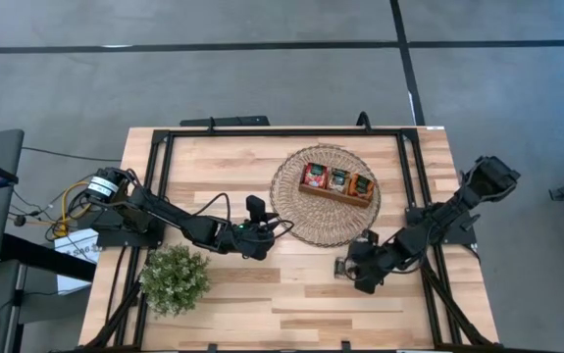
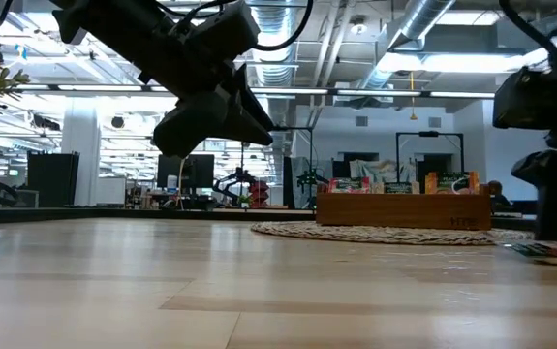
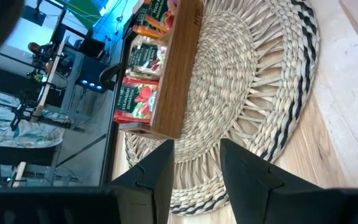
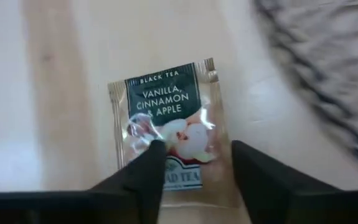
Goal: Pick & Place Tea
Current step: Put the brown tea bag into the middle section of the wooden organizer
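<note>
From where I stand, the wooden tray point(image 1: 337, 184) sits on the round woven mat point(image 1: 301, 218) toward the far side of the table point(image 1: 262, 294); its three compartments already hold tea sachets point(image 3: 138, 99), red at one end, green-and-white in the middle, orange at the other; these appear sorted and done. One sachet remains outside: a green-and-white tea sachet point(image 4: 169, 127) lies flat on the bare wood just off the mat's near right edge, under the right arm. The right gripper point(image 4: 194, 165) is poised directly over it, fingers spread apart and straddling the sachet's lower edge, nothing clamped; whether the tips touch the wrapper cannot be told. The left gripper point(image 3: 194, 168) hangs above the table at the mat's left edge, fingers parted and empty, pointed toward the tray; this arm appears to be waiting. A potted plant point(image 1: 175, 277) stands at the near left, clear of the work. Judgement: task is near its end; remaining steps are to close on the loose sachet, lift it, and place it in the middle compartment.
</note>
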{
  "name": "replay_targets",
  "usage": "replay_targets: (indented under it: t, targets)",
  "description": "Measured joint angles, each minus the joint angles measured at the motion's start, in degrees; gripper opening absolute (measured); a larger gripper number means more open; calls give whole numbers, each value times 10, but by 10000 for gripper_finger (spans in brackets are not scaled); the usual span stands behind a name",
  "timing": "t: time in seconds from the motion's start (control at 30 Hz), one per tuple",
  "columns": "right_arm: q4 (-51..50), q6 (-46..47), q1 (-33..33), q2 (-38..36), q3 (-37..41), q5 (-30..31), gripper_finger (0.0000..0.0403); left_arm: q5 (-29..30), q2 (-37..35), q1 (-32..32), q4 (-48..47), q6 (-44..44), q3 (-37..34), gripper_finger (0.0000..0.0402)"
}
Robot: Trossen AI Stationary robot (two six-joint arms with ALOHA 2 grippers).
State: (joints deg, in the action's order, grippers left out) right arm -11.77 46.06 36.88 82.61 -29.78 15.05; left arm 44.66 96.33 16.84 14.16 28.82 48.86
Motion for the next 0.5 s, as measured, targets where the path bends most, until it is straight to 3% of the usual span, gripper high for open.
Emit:
replay_targets:
  t: [0.27, 0.5]
  targets:
    - [70, -11, 0, 1, 0, -17, 19, -7, 0, 0, 1, -11, 0, 122]
    - [168, -44, 0, 0, 0, -35, 9, -56, 0, 0, 1, -30, 0, 122]
